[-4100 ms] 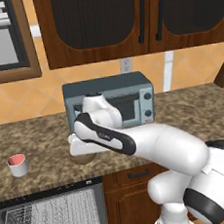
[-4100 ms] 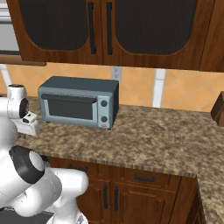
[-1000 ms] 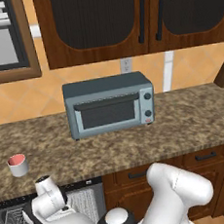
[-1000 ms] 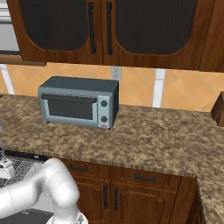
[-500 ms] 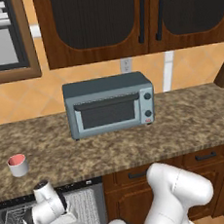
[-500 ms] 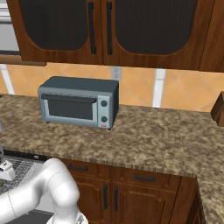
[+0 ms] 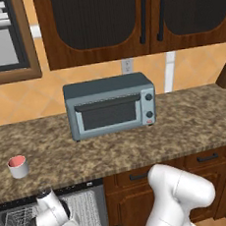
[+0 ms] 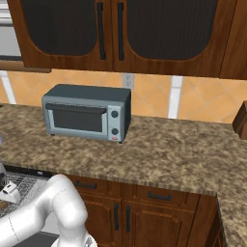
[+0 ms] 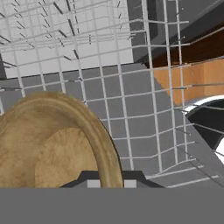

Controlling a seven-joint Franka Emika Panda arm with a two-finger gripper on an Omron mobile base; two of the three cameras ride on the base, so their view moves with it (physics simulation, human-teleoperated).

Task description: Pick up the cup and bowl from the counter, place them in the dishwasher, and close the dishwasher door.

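Tan-brown, the bowl point(image 9: 57, 144) was pinched by its rim in the closed gripper point(image 9: 109, 183), low over the white wire rack point(image 9: 131, 113) of the dishwasher point(image 7: 80, 207). The cup point(image 7: 18, 166) stood on the counter point(image 7: 138, 142) near its front edge, with bare granite around it.

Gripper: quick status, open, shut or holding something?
Gripper: shut on the rim of the bowl, low among the white wire racks of the dishwasher.

A home kitchen, likely: granite counter point(image 7: 185, 122), toaster oven point(image 7: 110, 104), dark wooden cabinets point(image 8: 130, 34), open dishwasher point(image 7: 90, 208).
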